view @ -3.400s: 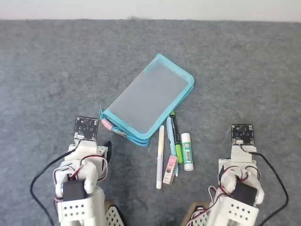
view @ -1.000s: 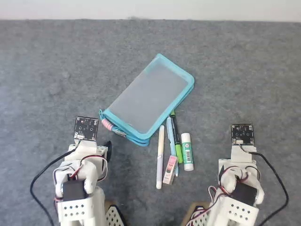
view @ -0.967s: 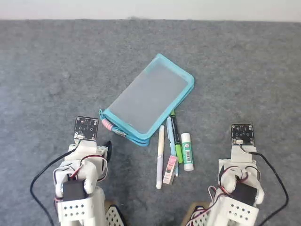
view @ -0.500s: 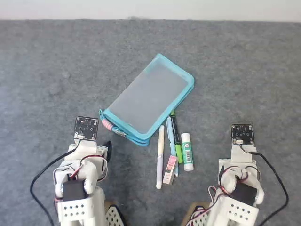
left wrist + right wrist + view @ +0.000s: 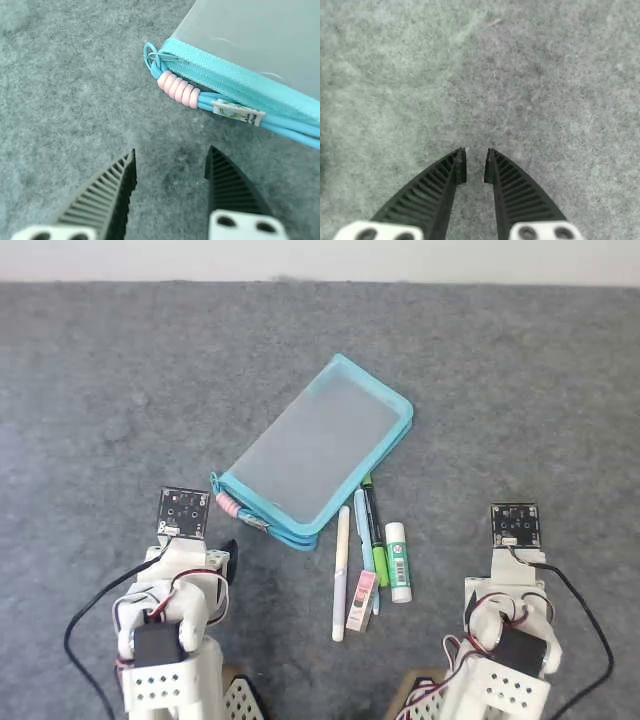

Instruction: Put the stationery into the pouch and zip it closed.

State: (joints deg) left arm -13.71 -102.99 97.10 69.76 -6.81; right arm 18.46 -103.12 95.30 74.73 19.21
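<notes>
A teal pouch [image 5: 318, 452] with a translucent face lies slantwise in the middle of the grey mat. Beside its near edge lie a white pen [image 5: 341, 572], a blue pen [image 5: 364, 538], a green marker [image 5: 374, 532], a glue stick [image 5: 399, 561] and a pink eraser [image 5: 361, 601]. My left gripper [image 5: 171, 160] is open over bare mat, a short way from the pouch corner [image 5: 240, 50] with its pink beaded zipper pull [image 5: 179, 89]. My right gripper [image 5: 475, 165] is shut over bare mat, with only a narrow slit between its tips and nothing in it.
The left arm [image 5: 185, 575] stands at the near left, the right arm [image 5: 515, 575] at the near right, with the stationery between them. Grey mat [image 5: 120, 390] stretches to a pale wall strip [image 5: 320, 260] at the back.
</notes>
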